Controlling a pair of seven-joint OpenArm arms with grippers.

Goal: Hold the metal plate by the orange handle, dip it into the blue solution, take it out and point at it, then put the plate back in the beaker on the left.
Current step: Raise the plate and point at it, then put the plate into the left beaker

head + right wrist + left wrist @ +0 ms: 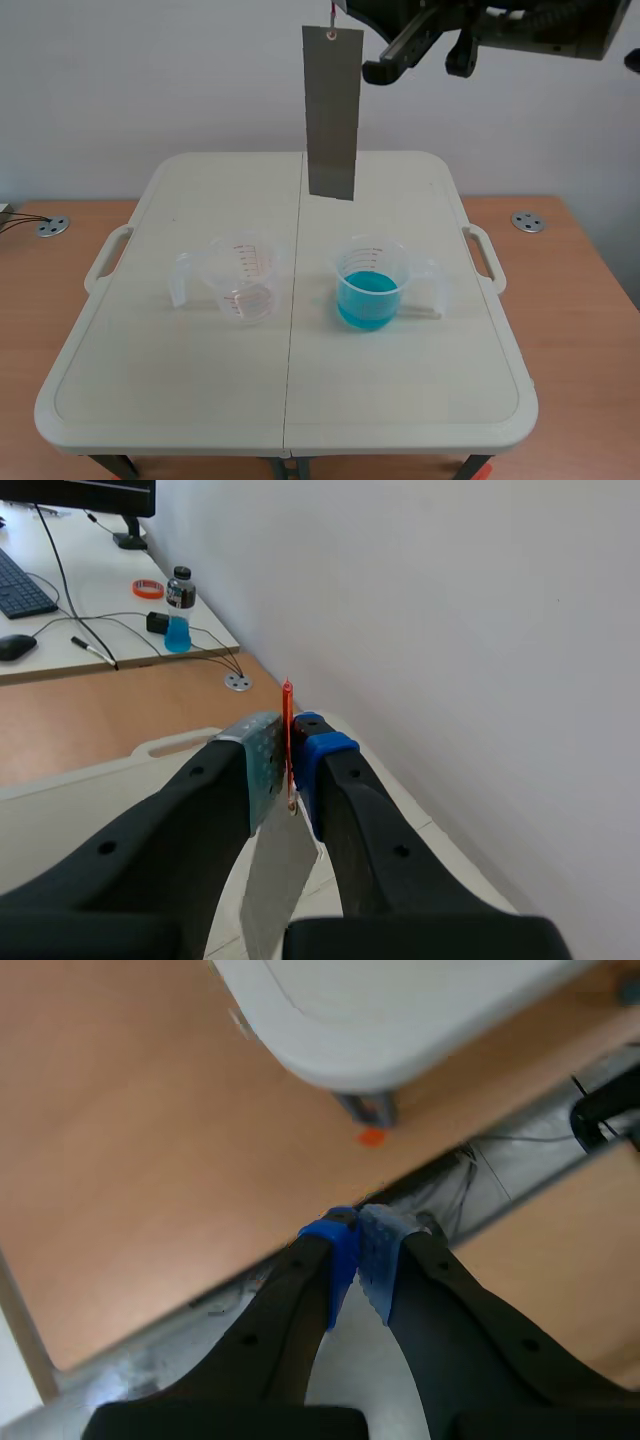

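Two claws belong to this robot, and only one has a job right now. The right claw (288, 770) pinches the thin orange handle (287, 720) between its soft pads (262, 770). The handle stands up straight between the pads. The metal plate (275, 880) hangs down from it.

The plate looks thin, flat and stiff, and I think it is light. It hangs from a small hole near its top end, so it may swing if the arm goes fast. Its sides look smooth and would slip, so the handle is the right place to hold it. Once it is dipped it will probably drip.

The left claw (357, 1235) is pressed together and holds nothing.

The right wrist view shows the pinch up close, but no cups. The scene view shows the whole metal plate (332, 115) hanging high over the table (180, 390). It is well above both cups and inside neither. The beaker with blue solution (371, 285) stands on the right. The beaker on the left (243, 278) looks empty. The scene view does not show the left claw at all. Only the left wrist view does, with a corner of the table (400, 1020) ahead of it.
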